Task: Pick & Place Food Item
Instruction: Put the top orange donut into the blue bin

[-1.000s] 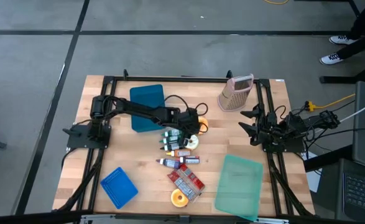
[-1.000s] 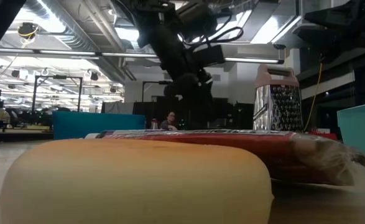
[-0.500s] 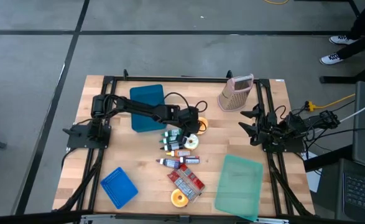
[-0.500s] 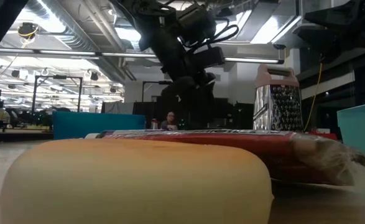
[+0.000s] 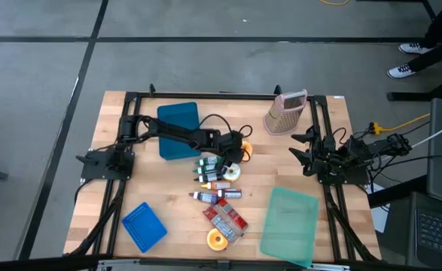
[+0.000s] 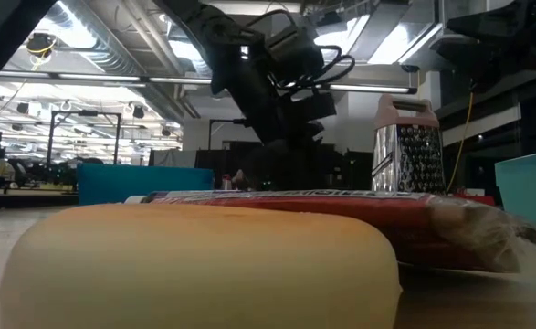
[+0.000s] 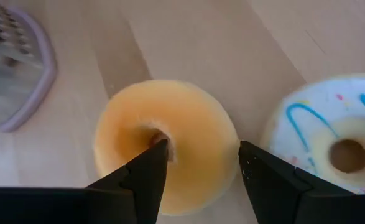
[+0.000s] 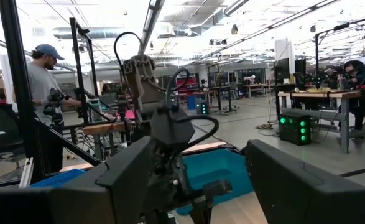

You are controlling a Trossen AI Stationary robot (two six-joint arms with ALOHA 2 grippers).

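A plain glazed donut (image 7: 170,140) lies flat on the wooden table (image 5: 115,192) near its middle, also seen from above as the donut (image 5: 244,148). My left gripper (image 7: 204,149) hangs open just over it, slanting down. One fingertip (image 7: 157,148) stands over the donut's hole, the other (image 7: 249,152) beyond its outer rim. Whether they touch it I cannot tell. A white donut with blue icing (image 7: 334,146) lies beside it. My right gripper (image 8: 198,186) waits open at the table's right side (image 5: 305,148), holding nothing.
A metal grater (image 5: 285,113) stands at the far right. Small bottles (image 5: 209,172), a red packet (image 5: 225,220) and a yellow donut (image 5: 218,239) lie toward the near edge. A dark teal bin (image 5: 178,128), a pale green bin (image 5: 290,222) and a blue basket (image 5: 144,226) lie around them.
My left gripper has come down toward the plain donut and has rolled a little about its own line. Its fingers have stayed equally wide apart. The donut has not moved.
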